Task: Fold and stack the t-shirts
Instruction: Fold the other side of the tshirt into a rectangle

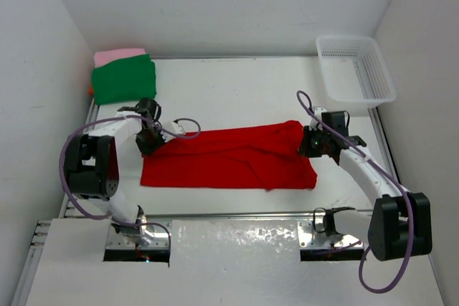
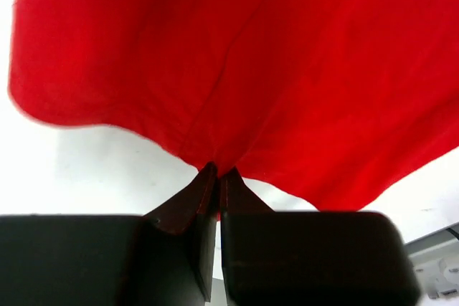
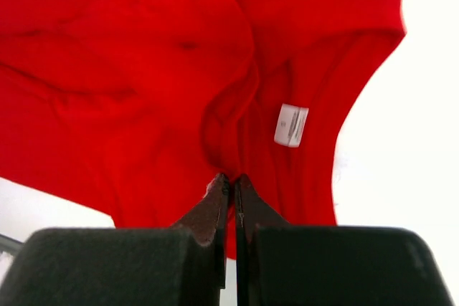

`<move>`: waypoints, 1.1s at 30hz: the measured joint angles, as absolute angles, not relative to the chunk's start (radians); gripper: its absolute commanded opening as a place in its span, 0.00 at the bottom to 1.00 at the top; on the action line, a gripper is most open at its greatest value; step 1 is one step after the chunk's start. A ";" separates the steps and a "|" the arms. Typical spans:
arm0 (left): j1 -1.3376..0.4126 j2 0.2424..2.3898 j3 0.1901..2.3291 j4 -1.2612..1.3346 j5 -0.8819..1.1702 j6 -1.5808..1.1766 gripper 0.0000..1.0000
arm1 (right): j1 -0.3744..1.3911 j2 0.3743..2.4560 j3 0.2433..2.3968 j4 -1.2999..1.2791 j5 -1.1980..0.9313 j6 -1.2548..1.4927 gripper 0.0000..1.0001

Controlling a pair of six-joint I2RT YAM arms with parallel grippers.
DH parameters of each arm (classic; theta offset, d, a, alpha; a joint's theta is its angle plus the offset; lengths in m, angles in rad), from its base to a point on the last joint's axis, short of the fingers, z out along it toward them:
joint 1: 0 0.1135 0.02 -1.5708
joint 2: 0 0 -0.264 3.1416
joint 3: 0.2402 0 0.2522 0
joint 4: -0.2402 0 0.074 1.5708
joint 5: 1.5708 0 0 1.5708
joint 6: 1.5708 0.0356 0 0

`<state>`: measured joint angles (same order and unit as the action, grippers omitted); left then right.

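Observation:
The red t-shirt point(image 1: 229, 157) lies stretched sideways across the middle of the table. My left gripper point(image 1: 148, 139) pinches its left end, jaws shut on a fold of the red cloth point(image 2: 237, 69). My right gripper point(image 1: 308, 141) is shut on the right end of the red t-shirt point(image 3: 143, 69), close to the collar with its white label point(image 3: 290, 125). At the back left a folded green t-shirt point(image 1: 123, 80) sits on a folded pink one point(image 1: 118, 55), and a sliver of orange point(image 1: 90, 91) peeks out beneath them.
A white mesh basket point(image 1: 356, 69) stands at the back right corner. White walls close in on the left, right and back. A metal rail point(image 1: 237, 216) runs along the table's near edge between the arm bases.

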<state>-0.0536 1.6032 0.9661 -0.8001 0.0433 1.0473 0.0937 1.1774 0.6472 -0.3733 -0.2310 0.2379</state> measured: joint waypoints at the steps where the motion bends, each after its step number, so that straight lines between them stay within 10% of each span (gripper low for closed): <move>1: -0.054 1.609 0.965 -0.812 0.044 1.050 0.05 | 0.094 1.177 0.628 -0.373 -0.235 0.242 0.00; 12: -0.054 1.654 1.033 -0.953 -0.035 1.093 0.58 | 0.094 1.202 0.606 -0.375 -0.215 0.242 0.00; 20: -0.097 1.667 1.456 -0.952 0.099 0.936 0.61 | 0.094 1.202 0.606 -0.366 -0.242 0.239 0.00; 26: -0.457 1.821 1.699 -0.680 0.322 0.671 0.60 | 0.094 1.223 0.563 -0.331 -0.251 0.261 0.01; 30: -0.684 2.032 1.731 -0.534 0.443 0.564 0.61 | 0.088 1.240 0.502 -0.315 -0.257 0.329 0.52; 33: -0.754 2.171 1.781 -0.516 0.531 0.495 0.59 | 0.064 1.234 0.471 -0.319 -0.265 0.387 0.54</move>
